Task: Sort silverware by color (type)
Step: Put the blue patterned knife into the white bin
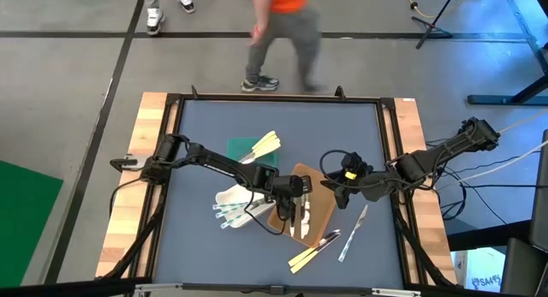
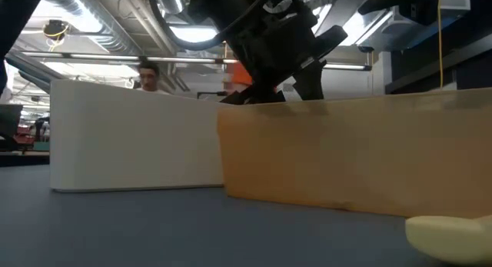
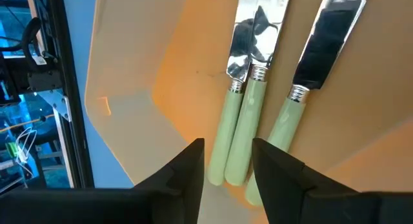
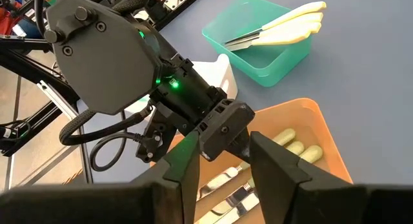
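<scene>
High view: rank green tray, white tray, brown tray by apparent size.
1. brown tray, largest, though the left gripper covers part.
2-3. green tray and white tray: look similar; the left arm hides part of the white one, so unranked.

Mirror-glossy metal knife blades [image 3: 253,37] (matt green handles), smooth brown tray [image 3: 161,75].

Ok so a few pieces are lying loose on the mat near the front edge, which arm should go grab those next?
Probably the right. The right tool is open, empty and nearer the loose silverware, while the left tool is down in the brown tray over green-handled knives.
</scene>
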Controlling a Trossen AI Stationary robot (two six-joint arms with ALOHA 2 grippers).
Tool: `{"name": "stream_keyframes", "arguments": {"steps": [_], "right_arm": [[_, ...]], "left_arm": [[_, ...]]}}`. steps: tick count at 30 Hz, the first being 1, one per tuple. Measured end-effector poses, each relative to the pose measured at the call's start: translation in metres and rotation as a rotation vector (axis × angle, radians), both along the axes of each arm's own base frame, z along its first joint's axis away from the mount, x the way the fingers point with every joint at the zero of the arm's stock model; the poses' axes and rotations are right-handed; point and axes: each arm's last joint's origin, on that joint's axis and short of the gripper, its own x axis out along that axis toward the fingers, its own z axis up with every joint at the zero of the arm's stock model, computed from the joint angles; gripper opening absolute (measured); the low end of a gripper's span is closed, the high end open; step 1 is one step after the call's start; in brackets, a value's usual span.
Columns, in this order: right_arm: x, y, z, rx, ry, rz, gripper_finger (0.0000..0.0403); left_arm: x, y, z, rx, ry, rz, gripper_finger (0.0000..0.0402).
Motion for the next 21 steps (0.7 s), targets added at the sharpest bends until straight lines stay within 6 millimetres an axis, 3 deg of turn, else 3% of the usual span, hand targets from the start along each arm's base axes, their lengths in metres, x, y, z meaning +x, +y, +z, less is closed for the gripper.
{"name": "stream_keyframes", "arguments": {"steps": [11,21], "right_arm": [[0.0,0.0,0.0,0.0,0.0,0.0,0.0121],[0.0,0.004,-0.001,0.012,0.049,0.172,0.0121]], "left_arm": [[-0.002,-0.006,0.006,0.006,-0.013,-0.007,0.0124],[-0.014,-0.007,0.051,-0.075,-0.131,0.103,0.0124]]}}
